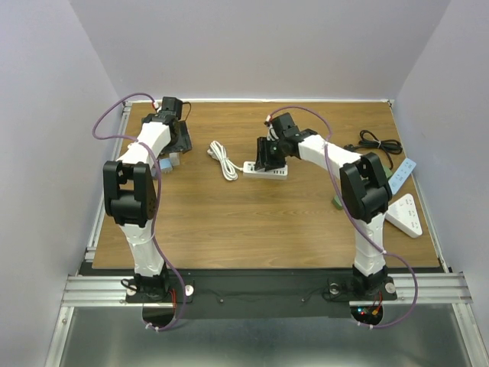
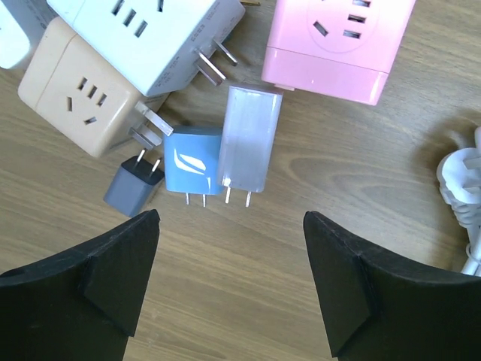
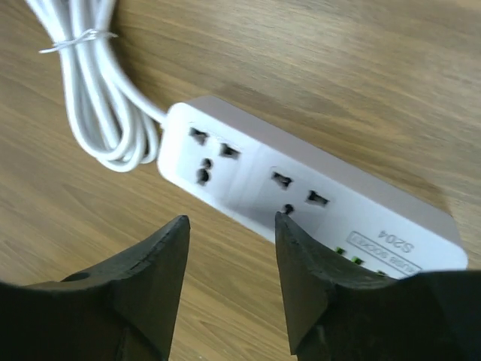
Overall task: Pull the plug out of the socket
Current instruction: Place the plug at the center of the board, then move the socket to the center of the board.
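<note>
A white power strip [image 1: 267,171] lies mid-table, its coiled white cord [image 1: 223,159] to its left. In the right wrist view the strip [image 3: 301,188] shows two empty sockets and the cord [image 3: 98,98]; no plug shows in it. My right gripper [image 3: 231,218] is open and empty just above the strip's near edge; it also shows in the top view [image 1: 269,157]. My left gripper [image 2: 231,216] is open and empty at the far left [image 1: 174,144], over loose plugs: a blue charger [image 2: 194,169], a translucent white charger [image 2: 249,139] and a grey charger [image 2: 134,188].
A beige socket cube [image 2: 79,94], a white cube [image 2: 150,37] and a pink cube [image 2: 338,41] lie beyond the chargers. At the right edge are a black cable [image 1: 378,143] and two more white power strips [image 1: 405,214], [image 1: 401,172].
</note>
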`<state>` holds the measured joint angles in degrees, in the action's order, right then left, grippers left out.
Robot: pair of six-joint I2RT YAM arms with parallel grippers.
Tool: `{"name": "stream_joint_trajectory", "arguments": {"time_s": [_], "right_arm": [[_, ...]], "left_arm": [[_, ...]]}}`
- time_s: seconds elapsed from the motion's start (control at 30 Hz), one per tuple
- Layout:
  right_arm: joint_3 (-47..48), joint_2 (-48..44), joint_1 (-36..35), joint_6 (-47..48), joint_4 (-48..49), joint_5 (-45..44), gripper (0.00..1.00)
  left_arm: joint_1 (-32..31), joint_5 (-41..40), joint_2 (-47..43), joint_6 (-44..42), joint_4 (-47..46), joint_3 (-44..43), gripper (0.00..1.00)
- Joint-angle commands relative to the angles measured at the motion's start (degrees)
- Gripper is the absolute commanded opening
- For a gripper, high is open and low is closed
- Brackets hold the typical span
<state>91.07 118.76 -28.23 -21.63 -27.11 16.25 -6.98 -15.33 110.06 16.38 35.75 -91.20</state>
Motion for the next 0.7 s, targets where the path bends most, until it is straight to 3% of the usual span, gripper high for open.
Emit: {"name": "stream_joint_trajectory", "arguments": {"time_s": [0.0, 0.1, 0.3, 0.5, 0.67], "right_arm": [[6.91, 0.68, -3.84, 6.24, -4.26, -3.68, 0.56], [13.92, 2.43, -6.48, 8.87, -6.53, -6.56, 0.64], [27.22, 10.85, -10.87, 13.88, -11.72, -11.13, 0.71], [37.07, 18.87, -13.51, 16.17, -12.35, -21.4, 0.81], [43.22, 24.67, -14.4, 16.44, -11.82, -27.23, 0.8]], "left_arm": [[-0.05, 0.39, -4.41, 2.07, -0.06, -1.79, 0.89], [-0.14, 3.64, -7.13, 3.3, -0.41, -2.4, 0.9], [-0.05, 8.12, -13.28, 4.53, -0.94, -0.83, 0.9], [-0.05, 11.73, -24.79, 6.99, -2.52, 8.39, 0.9], [-0.05, 12.96, -33.23, 7.7, -5.33, 17.44, 0.9]]}}
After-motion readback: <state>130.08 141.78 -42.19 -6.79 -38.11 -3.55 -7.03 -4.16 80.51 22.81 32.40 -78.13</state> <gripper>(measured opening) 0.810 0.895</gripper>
